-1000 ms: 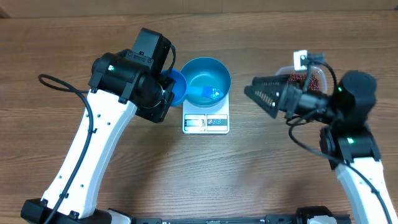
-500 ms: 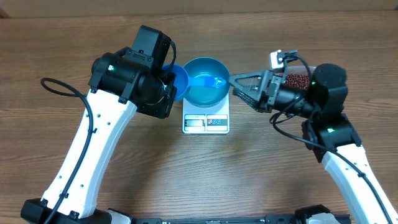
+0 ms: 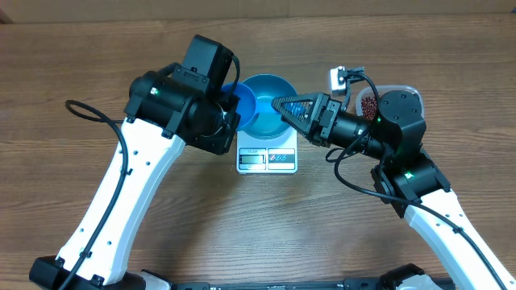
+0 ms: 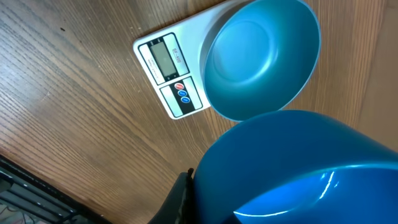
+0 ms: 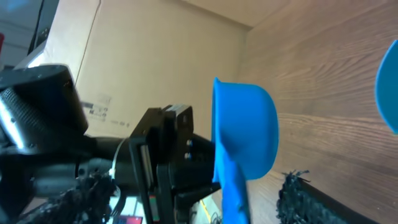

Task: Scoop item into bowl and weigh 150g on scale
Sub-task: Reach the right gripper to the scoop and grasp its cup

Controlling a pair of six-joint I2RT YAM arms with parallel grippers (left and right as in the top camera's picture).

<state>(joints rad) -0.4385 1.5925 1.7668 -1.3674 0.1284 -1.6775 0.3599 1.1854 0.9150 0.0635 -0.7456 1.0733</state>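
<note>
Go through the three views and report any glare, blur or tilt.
Overhead: sharp and evenly lit, only soft shadows on the table. Left wrist: the scoop looms close, with a white glare streak; bowl and scale are crisp. Right wrist: the picture is tilted, and the right claw shows dark, blurred fingers.

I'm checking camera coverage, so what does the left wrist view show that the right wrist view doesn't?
Only the left wrist view shows the scale, with its display and buttons, and the empty inside of the bowl. Only the right wrist view shows the left arm and a cardboard wall behind it. Both show the blue scoop and the wooden table.
</note>
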